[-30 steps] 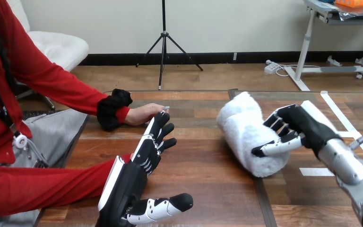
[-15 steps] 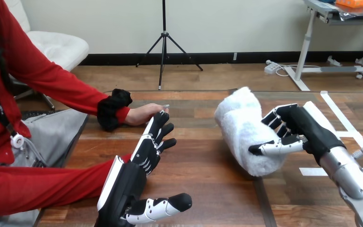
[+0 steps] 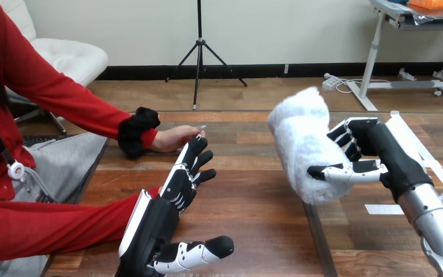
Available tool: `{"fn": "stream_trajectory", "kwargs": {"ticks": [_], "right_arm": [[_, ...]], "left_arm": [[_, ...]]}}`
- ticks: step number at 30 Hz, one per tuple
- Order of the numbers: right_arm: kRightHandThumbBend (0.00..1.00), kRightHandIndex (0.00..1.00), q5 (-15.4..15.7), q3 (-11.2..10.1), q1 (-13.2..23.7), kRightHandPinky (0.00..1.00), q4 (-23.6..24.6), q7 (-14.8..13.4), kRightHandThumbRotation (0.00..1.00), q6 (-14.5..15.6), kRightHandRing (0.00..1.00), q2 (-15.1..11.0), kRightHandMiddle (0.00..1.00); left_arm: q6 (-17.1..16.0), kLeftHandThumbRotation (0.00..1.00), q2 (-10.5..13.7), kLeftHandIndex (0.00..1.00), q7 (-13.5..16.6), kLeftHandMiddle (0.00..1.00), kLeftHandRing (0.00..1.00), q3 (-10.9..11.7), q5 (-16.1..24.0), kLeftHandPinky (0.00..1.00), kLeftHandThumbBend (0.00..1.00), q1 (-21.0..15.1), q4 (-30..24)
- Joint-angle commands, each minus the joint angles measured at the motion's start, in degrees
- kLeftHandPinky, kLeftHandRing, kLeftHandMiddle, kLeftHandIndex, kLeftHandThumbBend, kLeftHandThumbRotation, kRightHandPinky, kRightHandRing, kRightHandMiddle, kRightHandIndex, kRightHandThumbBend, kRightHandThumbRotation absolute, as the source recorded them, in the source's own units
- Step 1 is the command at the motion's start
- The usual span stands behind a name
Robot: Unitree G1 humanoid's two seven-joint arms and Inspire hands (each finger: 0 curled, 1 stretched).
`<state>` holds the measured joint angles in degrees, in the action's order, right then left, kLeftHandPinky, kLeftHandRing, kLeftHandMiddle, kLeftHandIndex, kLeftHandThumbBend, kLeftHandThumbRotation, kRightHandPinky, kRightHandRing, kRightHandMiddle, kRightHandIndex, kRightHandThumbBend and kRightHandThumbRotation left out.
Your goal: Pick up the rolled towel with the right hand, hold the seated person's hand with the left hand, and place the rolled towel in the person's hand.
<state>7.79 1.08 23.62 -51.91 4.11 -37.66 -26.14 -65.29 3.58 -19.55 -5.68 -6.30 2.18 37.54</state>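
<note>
My right hand (image 3: pixel 375 156) is curled round a white rolled towel (image 3: pixel 303 144) and holds it tilted above the table at the right. My left hand (image 3: pixel 170 208) is open at the lower middle, fingers straight and pointing away from me, thumb out to the right. Its fingertips (image 3: pixel 199 149) lie just in front of the person's hand (image 3: pixel 176 137), which rests on the table at the left with a red sleeve and black cuff; whether they touch I cannot tell. The person's other red-sleeved arm (image 3: pixel 46 225) lies along the table's near left, beside my left hand.
The wooden table (image 3: pixel 254 225) has a dark seam running toward me under the towel and white tape strips (image 3: pixel 406 135) at the right.
My right hand has lifted the towel off the table and tipped it more upright. My left hand and the person's hand have stayed put.
</note>
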Motion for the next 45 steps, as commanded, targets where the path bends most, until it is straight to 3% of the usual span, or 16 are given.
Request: {"fn": "stream_trajectory", "kwargs": {"ticks": [1,10,21,27,36,45], "right_arm": [[0.73,0.45,-2.0,-2.4,2.1,0.22,3.2,-2.0,0.00,-5.5,0.27,2.0,0.36],[0.71,0.44,-1.5,-2.5,1.5,0.22,2.3,-2.5,0.00,-9.5,0.27,2.7,0.36],[0.73,0.43,-0.7,-2.5,1.6,0.23,2.5,-2.7,0.00,-11.2,0.28,2.4,0.36],[0.74,0.42,-0.6,-2.7,2.2,0.24,1.3,-2.7,0.00,-14.2,0.29,2.1,0.37],[0.77,0.41,-0.5,-3.2,2.8,0.25,0.3,-3.7,0.00,-17.7,0.30,2.1,0.37],[0.78,0.39,1.1,-3.3,2.7,0.28,0.0,-6.4,0.00,-20.9,0.32,2.5,0.38]], "left_arm": [[-0.5,0.56,0.5,0.97,-0.2,0.98,0.94,0.6,-0.9,0.86,1.00,-3.0,-1.7],[-0.3,0.55,0.9,0.97,-0.5,0.98,0.94,0.6,-1.1,0.86,1.00,-2.8,-1.9],[-0.9,0.55,1.3,0.97,-0.4,0.98,0.94,1.0,-0.5,0.86,1.00,-2.9,-1.6],[-0.7,0.55,1.2,0.97,-0.5,0.97,0.94,0.9,-1.0,0.86,1.00,-2.9,-1.5],[-0.2,0.54,1.3,0.97,-1.0,0.98,0.94,0.7,-1.7,0.87,1.00,-2.7,-1.8],[-1.3,0.55,1.7,0.97,0.9,0.97,0.94,2.1,1.0,0.86,1.00,-2.8,-2.0]]}}
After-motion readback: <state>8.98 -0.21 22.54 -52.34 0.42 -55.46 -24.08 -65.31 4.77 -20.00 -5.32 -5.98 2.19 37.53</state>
